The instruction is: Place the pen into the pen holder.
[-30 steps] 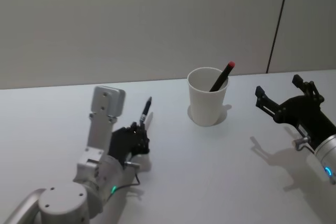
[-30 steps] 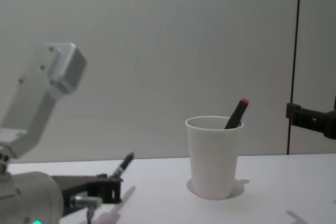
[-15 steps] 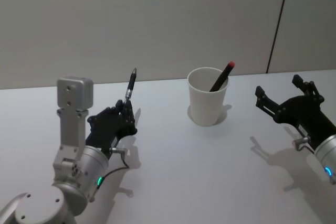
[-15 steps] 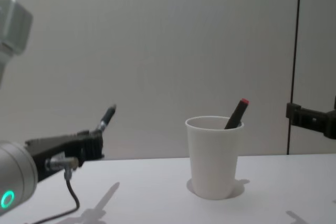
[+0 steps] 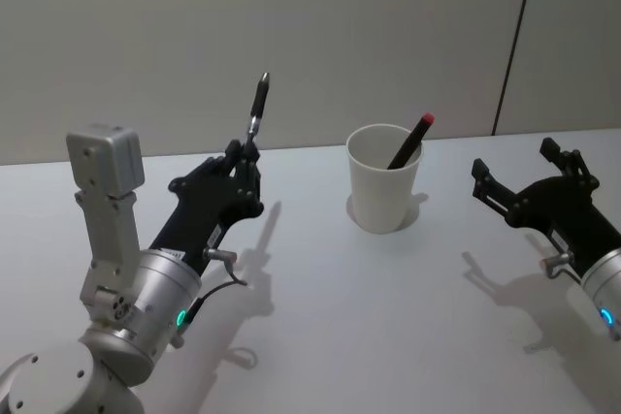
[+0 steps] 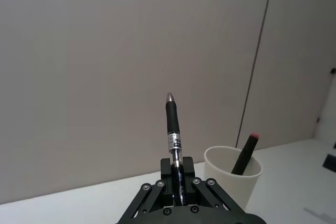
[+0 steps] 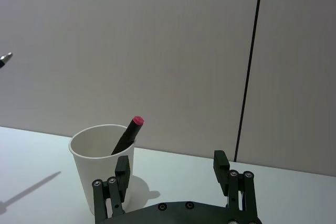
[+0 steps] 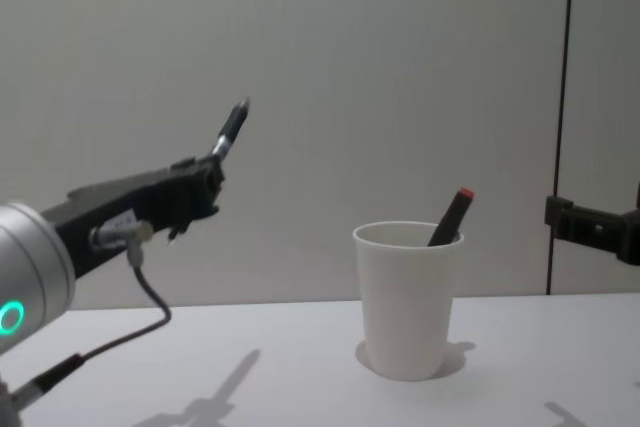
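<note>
The left gripper [image 6: 177, 169] clamps its black fingers [image 6: 166, 167] on the lower barrel of a dark pen [image 6: 172, 124], which stands nearly upright with its silver tip raised against a plain grey wall [image 6: 79, 66]. Just beyond, the white paper pen holder [image 6: 236, 190] stands on a white table [image 6: 73, 200], a dark red-capped marker [image 6: 244, 153] leaning inside it and rising past the rim.

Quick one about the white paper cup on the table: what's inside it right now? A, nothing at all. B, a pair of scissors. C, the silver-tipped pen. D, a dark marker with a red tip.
D: a red-tipped marker leans inside the paper cup, while the pen is clamped in the jaws of the left gripper, held in the air to the cup's left; the right gripper sits open to its right.
</note>
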Available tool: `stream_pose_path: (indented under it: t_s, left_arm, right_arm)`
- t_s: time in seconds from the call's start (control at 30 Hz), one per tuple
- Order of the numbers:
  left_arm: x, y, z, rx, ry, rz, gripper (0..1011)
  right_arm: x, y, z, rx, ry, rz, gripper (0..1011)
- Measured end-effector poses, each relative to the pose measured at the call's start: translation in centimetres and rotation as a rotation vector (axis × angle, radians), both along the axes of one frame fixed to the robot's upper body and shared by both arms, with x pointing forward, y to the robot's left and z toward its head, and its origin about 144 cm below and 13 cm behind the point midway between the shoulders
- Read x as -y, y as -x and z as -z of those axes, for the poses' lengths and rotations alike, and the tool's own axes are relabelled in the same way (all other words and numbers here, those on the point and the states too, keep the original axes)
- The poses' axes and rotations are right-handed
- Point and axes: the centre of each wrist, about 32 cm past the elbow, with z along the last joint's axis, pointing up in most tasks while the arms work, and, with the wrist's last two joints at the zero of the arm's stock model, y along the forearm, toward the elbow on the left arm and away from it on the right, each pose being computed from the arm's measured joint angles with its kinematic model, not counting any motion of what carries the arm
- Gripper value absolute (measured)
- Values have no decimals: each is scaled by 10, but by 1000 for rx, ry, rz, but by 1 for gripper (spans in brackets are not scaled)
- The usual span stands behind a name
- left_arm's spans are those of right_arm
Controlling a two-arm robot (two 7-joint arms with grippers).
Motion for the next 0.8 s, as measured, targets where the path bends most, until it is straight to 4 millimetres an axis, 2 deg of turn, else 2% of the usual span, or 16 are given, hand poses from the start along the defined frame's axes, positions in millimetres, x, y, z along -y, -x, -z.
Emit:
stream_pose_path:
  t_s: [0.8]
  left_arm:
    - [5, -23, -5, 156, 62, 346, 123]
  right_arm:
    - [0, 0, 0, 0, 0, 0, 1001]
